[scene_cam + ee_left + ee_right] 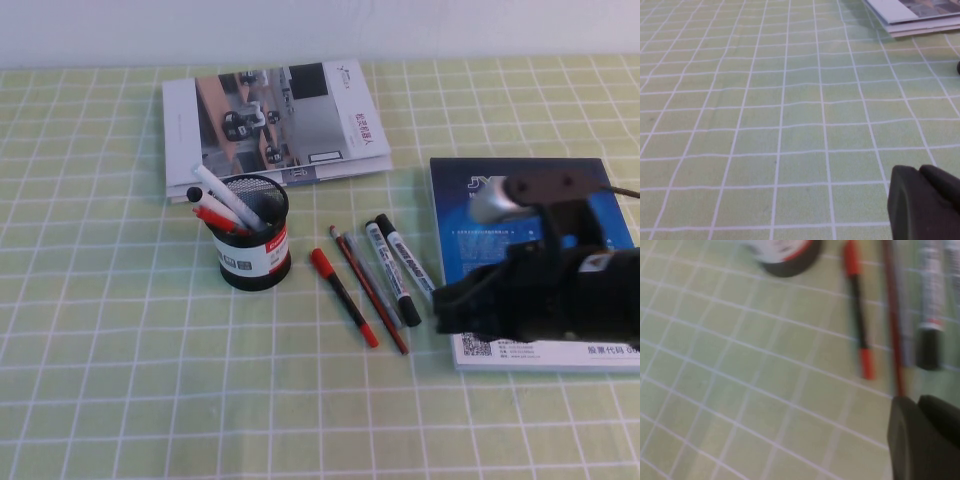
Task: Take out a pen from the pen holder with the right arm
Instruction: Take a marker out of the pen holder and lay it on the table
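Right hand (447,303): closed, empty, near table (120,380) right edge.
Left hand (922,202): over table, grip unclear.
Between: loose pens (398,272), beside pen holder (254,245).

R tool (447,303) closed, L tool (923,202) low

The worktop (120,380) has a matt green covering with a white grid, and it looks smooth. The pen holder (254,262) is black wire mesh that looks like metal, with a glossy printed band. The markers (228,198) in it look like smooth plastic. At three o'clock from it lie pens (343,297) with shiny plastic barrels. The brochures (275,125) at twelve o'clock are glossy paper, as is the blue booklet (480,215) further out at three. The right end effector (447,305), over that booklet's near corner, is matt black plastic. The left end effector (922,202), above bare covering, looks the same.
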You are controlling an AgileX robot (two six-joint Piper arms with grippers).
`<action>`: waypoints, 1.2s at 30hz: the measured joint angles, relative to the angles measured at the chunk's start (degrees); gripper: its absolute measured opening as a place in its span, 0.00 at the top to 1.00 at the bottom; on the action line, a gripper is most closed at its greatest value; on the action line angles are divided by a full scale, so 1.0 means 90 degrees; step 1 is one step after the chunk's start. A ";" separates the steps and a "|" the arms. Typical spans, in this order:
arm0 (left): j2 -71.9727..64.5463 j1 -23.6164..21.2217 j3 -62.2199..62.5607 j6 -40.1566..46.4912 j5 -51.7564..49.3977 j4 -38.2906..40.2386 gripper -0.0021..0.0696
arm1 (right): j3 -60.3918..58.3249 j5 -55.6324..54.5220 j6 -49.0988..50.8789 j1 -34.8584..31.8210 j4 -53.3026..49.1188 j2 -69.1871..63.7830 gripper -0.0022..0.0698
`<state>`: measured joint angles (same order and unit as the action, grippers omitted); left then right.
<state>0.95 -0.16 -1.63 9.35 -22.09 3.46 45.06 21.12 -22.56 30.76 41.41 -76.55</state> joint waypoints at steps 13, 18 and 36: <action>0.0000 0.0000 0.0000 0.0000 0.0000 0.0000 0.98 | 0.1695 -0.1505 -0.0435 0.2203 -0.0254 -0.2016 0.99; 0.0000 0.0000 0.0000 0.0000 0.0000 0.0000 0.98 | 0.2008 -0.2347 -0.1193 0.2704 -0.0258 -0.2511 0.97; 0.0000 0.0000 0.0000 0.0000 0.0000 0.0000 0.98 | 0.2160 -0.6206 -0.3052 0.3207 0.0434 -0.3618 0.41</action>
<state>0.95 -0.16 -1.63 9.35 -22.09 3.46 64.50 -34.73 -50.03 59.63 45.32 -109.11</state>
